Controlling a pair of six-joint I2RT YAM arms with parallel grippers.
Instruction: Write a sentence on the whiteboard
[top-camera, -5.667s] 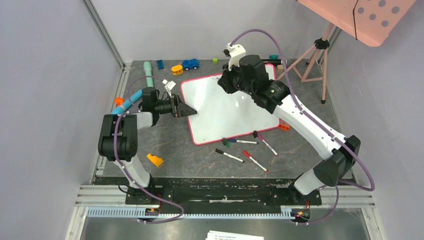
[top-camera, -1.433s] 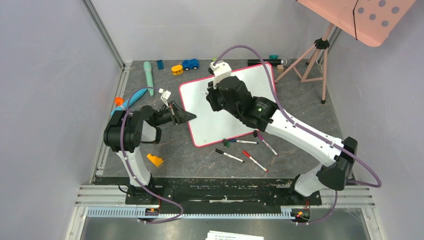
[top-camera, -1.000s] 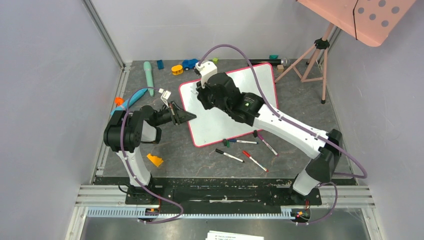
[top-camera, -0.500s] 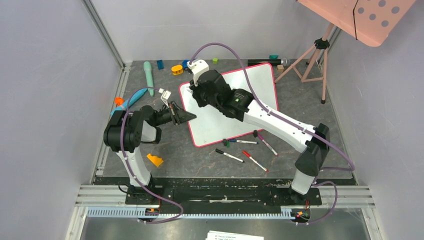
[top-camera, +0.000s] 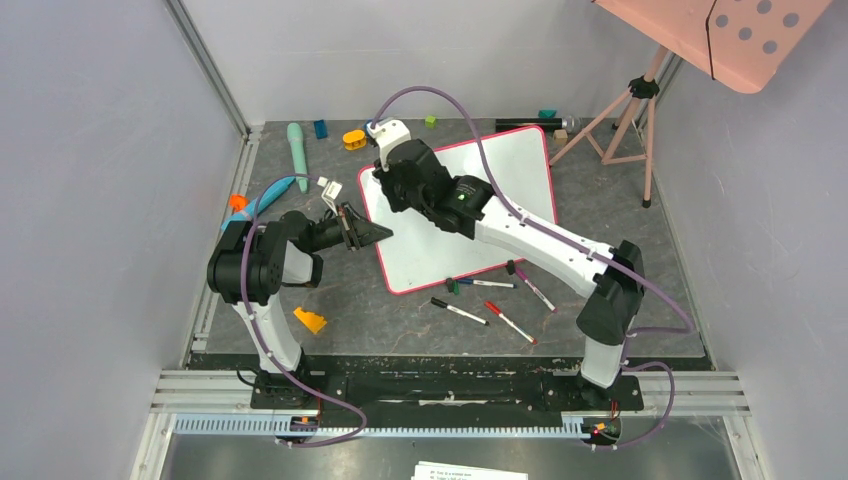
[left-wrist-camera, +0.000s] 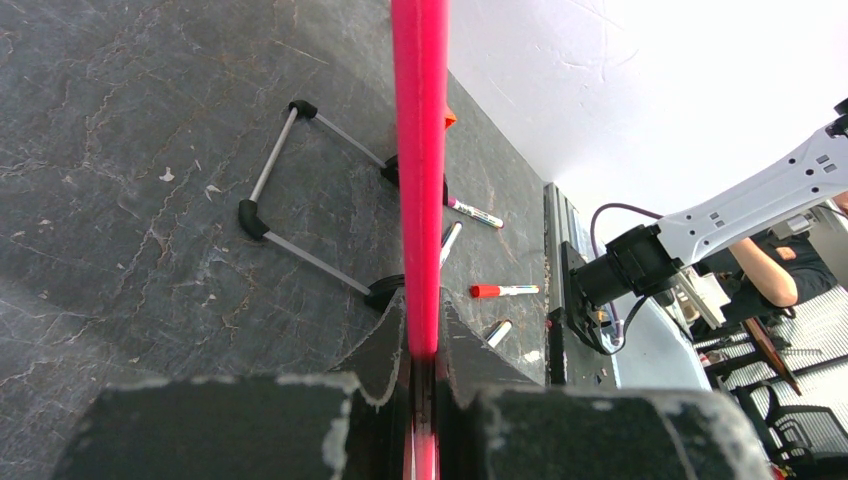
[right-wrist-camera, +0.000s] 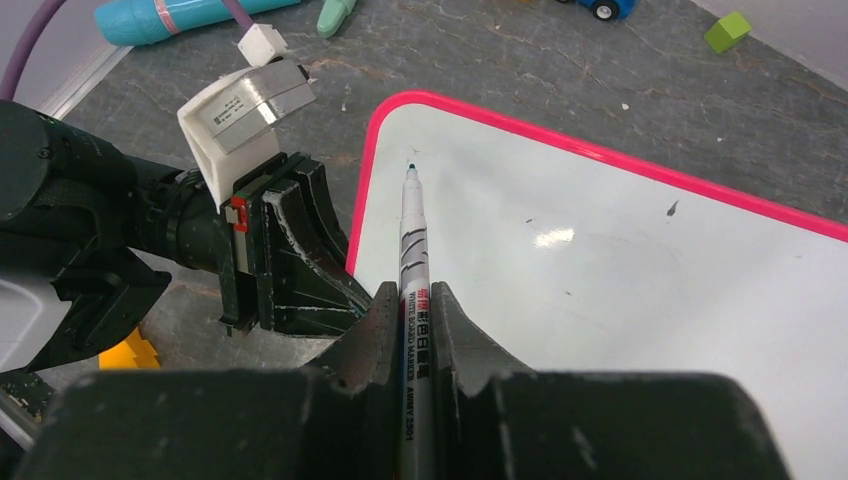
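Dark grey stone-look tabletop (top-camera: 330, 300), plain grey walls round it. At its centre lies one large glossy white whiteboard with a pink-red rim (top-camera: 440, 250), slightly skewed. Surface is blank bar a few specks, no sentence on it yet.

Right gripper (right-wrist-camera: 412, 296) is clamped on one white-barrelled board marker with a green tip (right-wrist-camera: 410, 235), over the whiteboard's far-left corner. Marker's long axis runs straight out from the jaws, tip just inside that corner. Touching the surface or a hair above it, can't tell. All the free white lies to the right of the tip and nearer than it, so the first stroke likely has to run rightward along the whiteboard's far edge. Right arm is the writing arm.

Left gripper (left-wrist-camera: 422, 345) is pinched tight on the whiteboard's left rim, just near-left of the tip, apparently steadying it.

Off the whiteboard's near edge are four loose markers (top-camera: 458, 311) on the tabletop.

Count: five markers in all, one whiteboard, two grippers.
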